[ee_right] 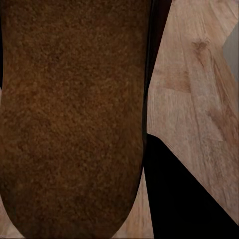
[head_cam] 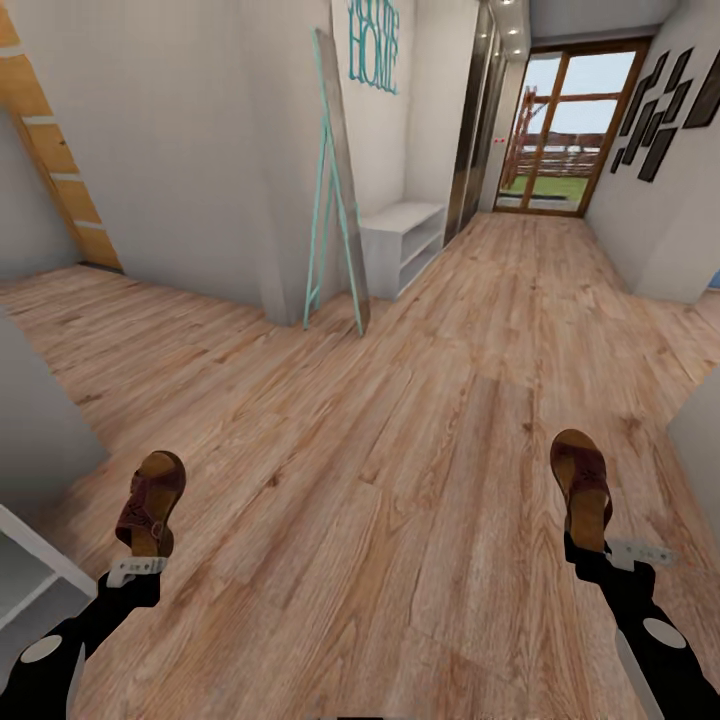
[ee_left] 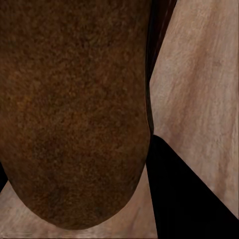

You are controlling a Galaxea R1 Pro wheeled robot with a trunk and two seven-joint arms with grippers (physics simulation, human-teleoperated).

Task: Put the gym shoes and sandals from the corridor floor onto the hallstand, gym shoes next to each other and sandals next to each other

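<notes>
On the white wall far ahead hangs a teal sign with big letters (head_cam: pixel 373 45). The bottom word reads "HOME"; the word above it is cut off at the top edge and cannot be read. Just below and to the side of the sign, a tall mirror with a teal frame (head_cam: pixel 336 180) leans against the wall corner. Next to it stands a low light-grey bench with open shelves (head_cam: pixel 402 243).

The robot holds one shoe in each hand. The left gripper (head_cam: pixel 137 566) is closed tight on the back end of a dark-brown strap sandal with a tan sole (head_cam: pixel 151 500). This sandal is up in the air above the light-brown wood plank floor (head_cam: pixel 400 400), with its toe pointing away from the robot. The right gripper (head_cam: pixel 608 553) is closed tight on the back end of the other dark-brown strap sandal (head_cam: pixel 582 487), which also sticks out over the floor, toe forward. The two sandals are well apart, one at each side of the head view.

In the left wrist view, the fuzzy brown footbed of the left sandal (ee_left: pixel 74 109) sits very close to the camera, with floor planks beside it. The right wrist view shows the same for the right sandal (ee_right: pixel 72 114).

A white shelf corner (head_cam: pixel 30 575) shows beside the left arm. At the far end of the corridor is a glass door with a wood frame (head_cam: pixel 565 130), and dark picture frames (head_cam: pixel 665 100) hang on the right wall.
</notes>
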